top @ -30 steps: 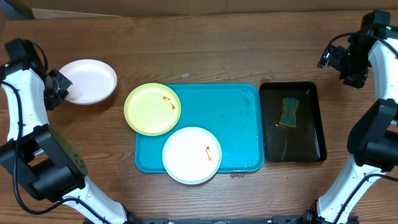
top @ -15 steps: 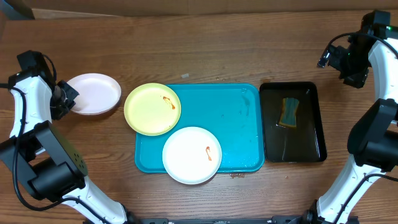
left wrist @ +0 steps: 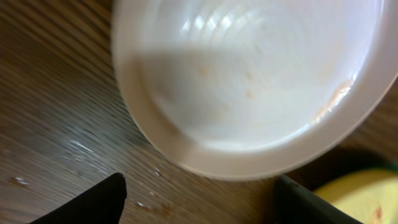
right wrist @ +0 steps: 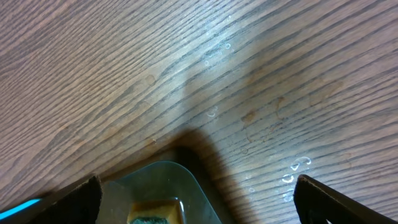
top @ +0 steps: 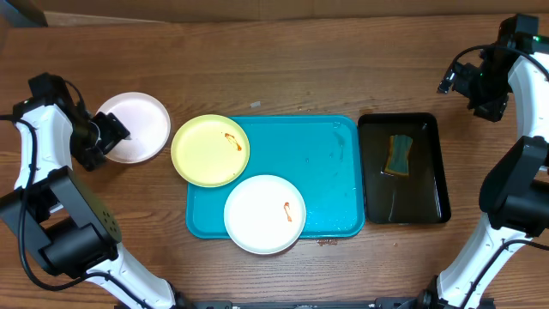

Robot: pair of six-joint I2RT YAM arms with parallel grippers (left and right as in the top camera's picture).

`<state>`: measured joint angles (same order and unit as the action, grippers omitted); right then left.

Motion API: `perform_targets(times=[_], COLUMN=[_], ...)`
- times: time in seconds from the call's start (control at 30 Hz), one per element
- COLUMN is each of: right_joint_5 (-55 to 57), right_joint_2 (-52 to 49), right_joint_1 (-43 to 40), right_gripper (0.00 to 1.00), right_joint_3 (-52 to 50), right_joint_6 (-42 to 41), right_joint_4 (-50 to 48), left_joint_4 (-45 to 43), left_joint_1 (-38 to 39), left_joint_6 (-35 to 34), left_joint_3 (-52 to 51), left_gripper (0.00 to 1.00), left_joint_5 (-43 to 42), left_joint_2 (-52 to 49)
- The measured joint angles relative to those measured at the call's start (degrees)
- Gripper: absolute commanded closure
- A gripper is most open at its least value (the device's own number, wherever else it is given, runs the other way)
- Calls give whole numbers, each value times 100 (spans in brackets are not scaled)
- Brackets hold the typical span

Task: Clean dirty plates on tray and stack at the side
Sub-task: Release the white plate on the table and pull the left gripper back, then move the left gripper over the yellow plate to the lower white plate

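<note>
One white plate (top: 141, 124) sits on the table left of the blue tray (top: 326, 172), and my left gripper (top: 110, 136) is wide open just beside its rim, holding nothing. I think that plate is mostly done, though I see faint orange marks in it. The yellow-green plate (top: 206, 154) on the tray's left rim and the other white plate (top: 262, 219) at its front both have red smears, and my right gripper (top: 463, 81) hangs open past the black tray (top: 433, 197) with the sponge (top: 399, 154).
</note>
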<state>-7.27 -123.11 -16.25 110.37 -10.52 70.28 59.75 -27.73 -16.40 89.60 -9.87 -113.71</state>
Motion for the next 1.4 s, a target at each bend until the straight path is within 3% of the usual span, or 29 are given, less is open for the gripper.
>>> perform_targets(times=[0.3,0.6,0.67,0.7,0.73,0.93,1.0,1.03,1.07,1.2,1.33,1.4], right_joint_5=[-2,0,0,-2,-2,-2,-4,0,0,-2,-2,-2], right_joint_2=[0,0,0,0,0,0,0,0,0,0,0,0], right_joint_1=[0,0,0,0,0,0,0,0,0,0,0,0], right_gripper=[0,0,0,0,0,0,0,0,0,0,0,0], right_joint_3=[0,0,0,0,0,0,0,0,0,0,0,0], right_joint_6=[0,0,-2,2,2,0,0,0,2,2,2,2], right_joint_4=[0,-4,-2,-4,-2,-2,-2,0,-4,-2,-4,-4], left_joint_4=[715,1554,1668,1674,1672,1440,1320,1270,1257,1368,1681,1836], left_joint_1=[404,1937,2376,2566,2752,3637,3862,3960,4019,4207,4376,4435], left_joint_6=[334,466,479,503,525,501,490,496,487,476,437,328], left_joint_3=[-7,0,-4,-15,-39,-160,-162,-162,-162,-164,-177,-188], left_gripper=[35,33,24,9,0,0,21,37,43,52,55,67], left_joint_5=[-839,-780,-741,-728,-723,-688,-688,-688,-688,-660,-546,-439], left_joint_2=[286,1281,1298,1298,1298,1298,1298,1298,1298,1298,1298,1298])
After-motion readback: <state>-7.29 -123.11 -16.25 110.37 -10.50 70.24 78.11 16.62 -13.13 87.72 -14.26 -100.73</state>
